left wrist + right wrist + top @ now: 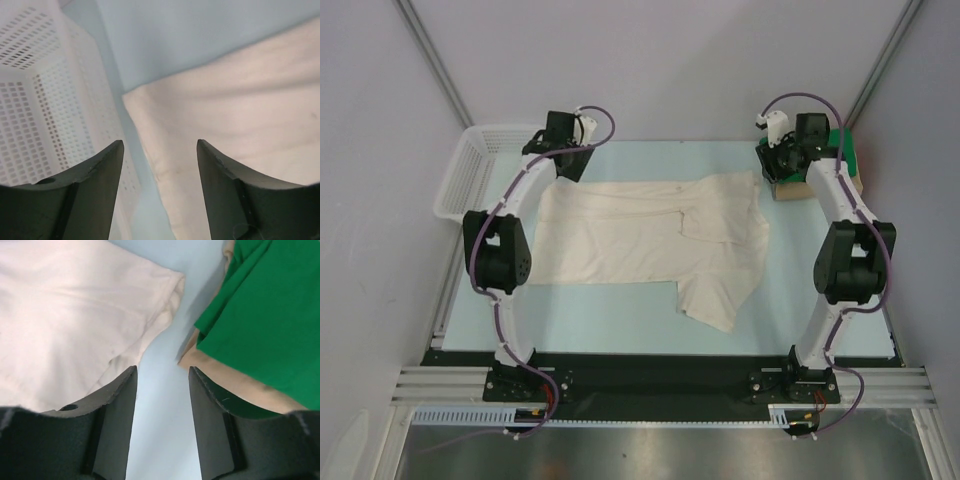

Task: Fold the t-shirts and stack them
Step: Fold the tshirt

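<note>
The cream shirt [650,235] runs left to right mid-frame. My left gripper [160,145] hangs over its upper-left corner, my right gripper [162,369] just beside its upper-right edge, both spread and empty.

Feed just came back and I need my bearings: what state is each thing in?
Cream-white t-shirt: spread out, partly folded over, ungripped.
Green t-shirt: folded, topping the stack.
Peach-tan t-shirt: beneath the green.
Left gripper: fingers open, empty.
Right gripper: fingers open, empty.
Basket: upright.
</note>
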Robot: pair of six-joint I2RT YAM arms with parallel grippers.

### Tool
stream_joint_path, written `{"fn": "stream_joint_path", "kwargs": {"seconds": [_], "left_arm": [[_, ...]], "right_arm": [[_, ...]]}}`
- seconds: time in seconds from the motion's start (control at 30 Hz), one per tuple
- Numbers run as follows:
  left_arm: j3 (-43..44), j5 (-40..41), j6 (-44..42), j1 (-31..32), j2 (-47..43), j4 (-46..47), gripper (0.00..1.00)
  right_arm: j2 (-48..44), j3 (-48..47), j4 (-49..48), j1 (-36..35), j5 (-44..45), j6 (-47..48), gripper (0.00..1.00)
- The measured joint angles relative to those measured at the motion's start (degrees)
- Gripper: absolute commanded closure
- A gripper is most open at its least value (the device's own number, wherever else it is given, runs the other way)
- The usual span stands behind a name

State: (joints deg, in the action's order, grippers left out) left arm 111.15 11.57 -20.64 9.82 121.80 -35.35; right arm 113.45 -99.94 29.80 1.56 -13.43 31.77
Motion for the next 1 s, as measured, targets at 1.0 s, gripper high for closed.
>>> {"fn": "stream_joint_path", "kwargs": {"seconds": [1.0], "left_arm": [[-24.26,-2.49,-0.46,-4.07,-3.02,1.03,0.36]], "right_arm": [[3.43,13.88,18.16,-4.09,-11.85,14.86,0.59]]}}
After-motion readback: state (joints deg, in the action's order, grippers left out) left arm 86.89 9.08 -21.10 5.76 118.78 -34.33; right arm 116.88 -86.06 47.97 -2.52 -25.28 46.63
